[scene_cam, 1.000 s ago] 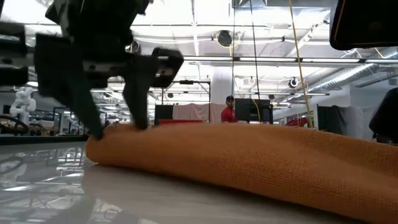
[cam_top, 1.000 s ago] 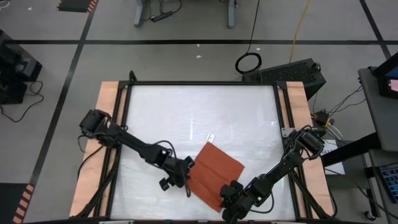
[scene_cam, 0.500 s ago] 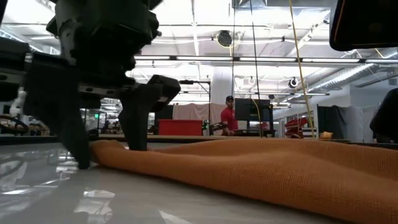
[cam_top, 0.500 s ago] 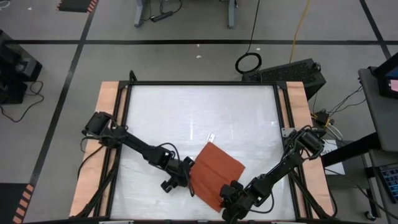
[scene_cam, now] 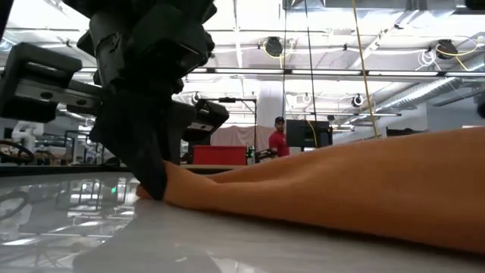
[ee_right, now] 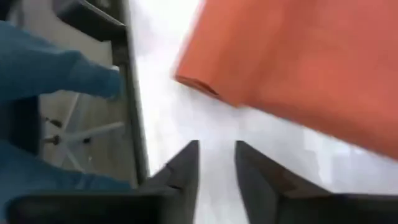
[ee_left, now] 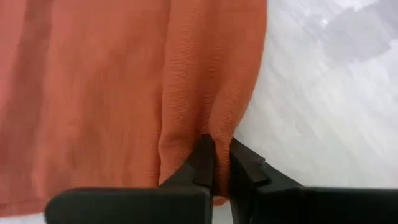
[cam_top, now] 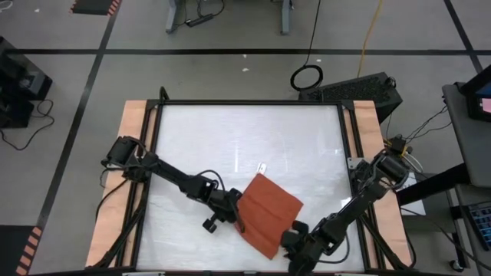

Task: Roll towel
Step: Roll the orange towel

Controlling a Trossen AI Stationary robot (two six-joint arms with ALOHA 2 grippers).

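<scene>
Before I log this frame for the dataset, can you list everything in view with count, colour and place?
towel: one, rust-orange, near-centre of the table, partly folded.
table: one, white top, dark frame, wooden side strips.
small tag: one, white, just beyond the towel.
cable loop: one, black, floor behind the table.
person: one, red top, far in the room.
left gripper: dark, pinched shut on the towel's left edge.
right gripper: dark, open, off the towel's near corner, holding nothing.

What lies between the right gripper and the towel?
Only bare white tabletop: in the right wrist view, the open right gripper stands clear of the towel.
</scene>
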